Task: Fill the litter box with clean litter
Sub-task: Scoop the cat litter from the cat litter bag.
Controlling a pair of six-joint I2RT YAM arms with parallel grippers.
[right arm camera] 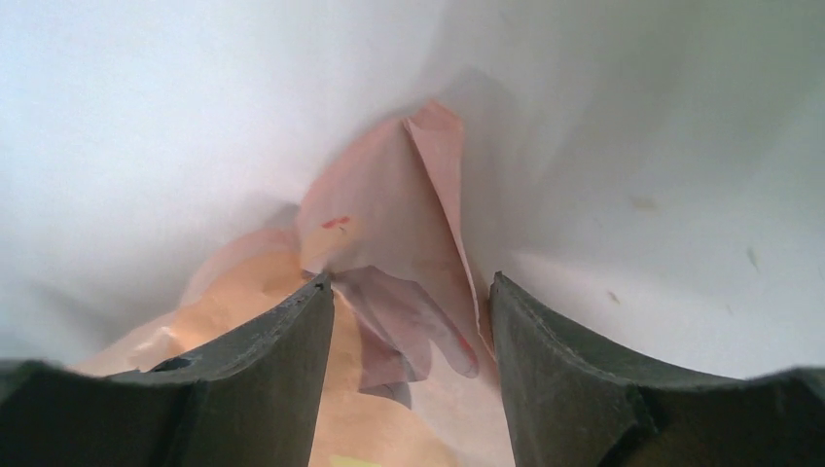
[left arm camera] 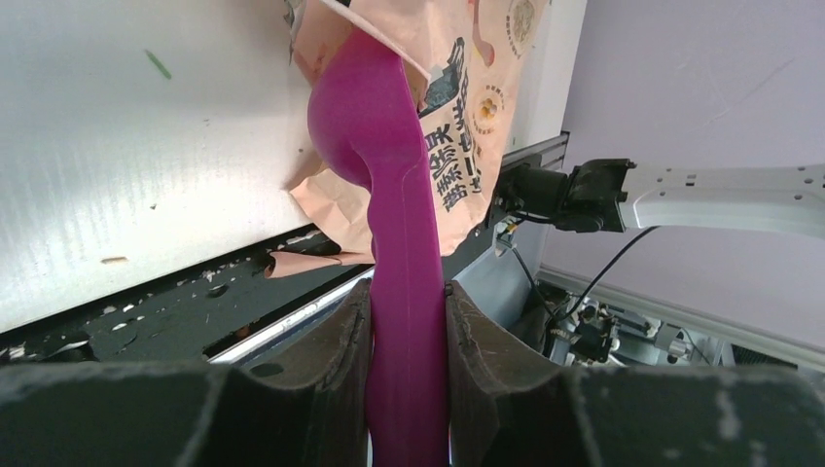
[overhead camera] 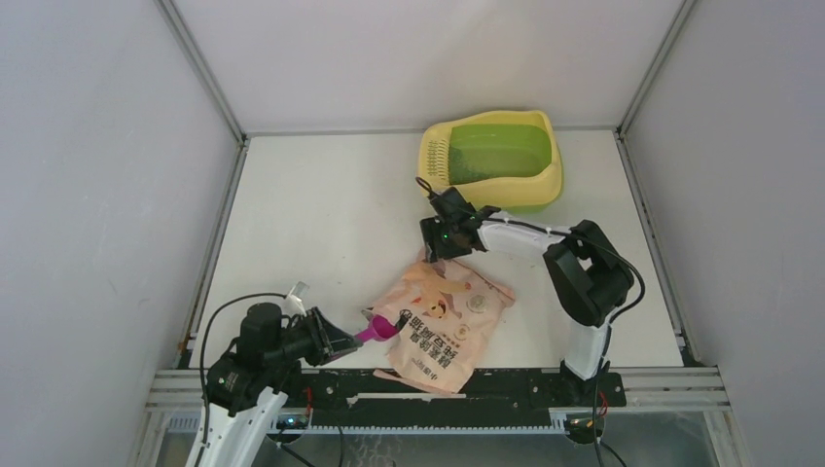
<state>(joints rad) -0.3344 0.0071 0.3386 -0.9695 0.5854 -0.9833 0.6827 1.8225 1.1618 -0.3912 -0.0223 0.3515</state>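
Your left claw (left arm camera: 409, 326) is clamped on the handle of the magenta scoop (left arm camera: 384, 165), held above the surface (overhead camera: 321, 214) toward its near edge, left of centre. The scoop runs straight out ahead of that claw, and its bowl end is tucked under the open edge of the peach bag (overhead camera: 443, 316). The bag lies crumpled between your two claws, ahead and to the right of the left one and just on the near side of the right one. Your right claw (right arm camera: 413, 306) points down at the bag's far corner with its jaws apart and a raised fold of paper between them; you cannot tell whether the pads touch it. The litter box (overhead camera: 553, 170) sits just beyond the right claw and a little to its right, at the far edge of the surface, with its grille end to the left.
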